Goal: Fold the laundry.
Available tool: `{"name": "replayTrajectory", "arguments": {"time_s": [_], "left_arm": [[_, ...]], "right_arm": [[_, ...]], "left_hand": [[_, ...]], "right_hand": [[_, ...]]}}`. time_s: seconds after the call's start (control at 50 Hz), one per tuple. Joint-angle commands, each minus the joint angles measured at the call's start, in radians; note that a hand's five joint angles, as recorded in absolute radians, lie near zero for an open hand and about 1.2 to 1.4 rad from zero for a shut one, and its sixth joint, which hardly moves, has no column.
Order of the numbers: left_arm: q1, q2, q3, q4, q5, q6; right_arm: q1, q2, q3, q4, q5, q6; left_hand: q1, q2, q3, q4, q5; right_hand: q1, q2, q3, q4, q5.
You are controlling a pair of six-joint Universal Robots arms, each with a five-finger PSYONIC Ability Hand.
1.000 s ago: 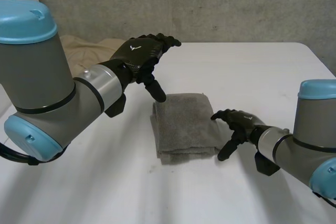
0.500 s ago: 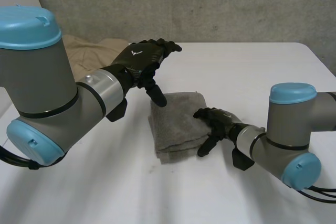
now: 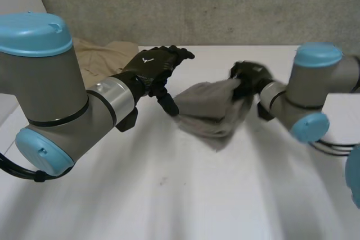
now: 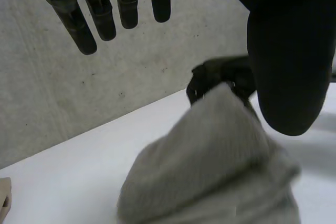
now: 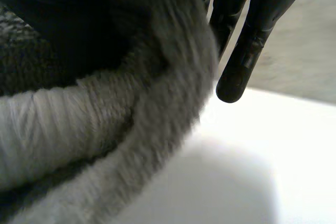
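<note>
Grey towel (image 3: 209,114), edge gripped by right hand (image 3: 248,77)

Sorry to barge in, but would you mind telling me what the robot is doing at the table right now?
The robot is working on laundry at the white table. Its right hand has bunched one end of a grey towel in its grip and holds that end raised, with the rest sagging down towards the table. The left hand is open beside the towel's other end, thumb close to it and holding nothing. A beige cloth lies at the table's far edge behind the left arm.
</note>
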Motion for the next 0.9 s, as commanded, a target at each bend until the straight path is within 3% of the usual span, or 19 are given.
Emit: {"name": "replayTrajectory", "arguments": {"time_s": [0.02, 0.08, 0.12, 0.3, 0.44, 0.68, 0.9], "left_arm": [[0.001, -0.020, 0.005, 0.001, -0.001, -0.001], [0.004, -0.031, 0.003, 0.000, -0.002, -0.001], [0.004, -0.036, -0.002, 0.000, -0.005, -0.001], [0.007, -0.051, -0.008, 0.000, -0.024, -0.003], [0.007, -0.071, -0.005, 0.000, -0.025, -0.003], [0.007, -0.091, 0.000, 0.000, -0.034, -0.003], [0.008, -0.086, -0.005, -0.002, -0.045, -0.003]], "right_arm": [[-0.212, 0.265, -0.514, 0.169, 0.134, -0.110], [-0.295, 0.379, -0.745, 0.225, 0.163, -0.138], [-0.329, 0.407, -0.792, 0.222, 0.163, -0.141], [-0.435, 0.436, -0.747, 0.162, 0.172, -0.231], [-0.509, 0.445, -0.747, 0.157, 0.277, -0.316], [-0.509, 0.424, -0.681, 0.266, 0.292, -0.311], [-0.509, 0.290, -0.499, 0.320, 0.273, -0.276]], "left_hand": [[0.034, 0.019, 0.012, 0.021, -0.002], [0.037, 0.022, 0.015, 0.024, 0.001], [0.037, 0.022, 0.015, 0.024, 0.001], [0.037, 0.022, 0.015, 0.024, 0.001], [0.037, 0.022, 0.015, 0.024, 0.001], [0.040, 0.025, 0.017, 0.027, 0.004], [0.037, 0.022, 0.015, 0.024, 0.001]], "right_hand": [[0.477, 0.225, 0.229, 0.209, 0.275], [0.477, 0.225, 0.229, 0.209, 0.275], [0.477, 0.225, 0.229, 0.209, 0.275], [0.477, 0.225, 0.229, 0.209, 0.275], [0.477, 0.225, 0.229, 0.209, 0.275], [0.477, 0.225, 0.229, 0.209, 0.275], [0.477, 0.225, 0.229, 0.209, 0.275]]}}
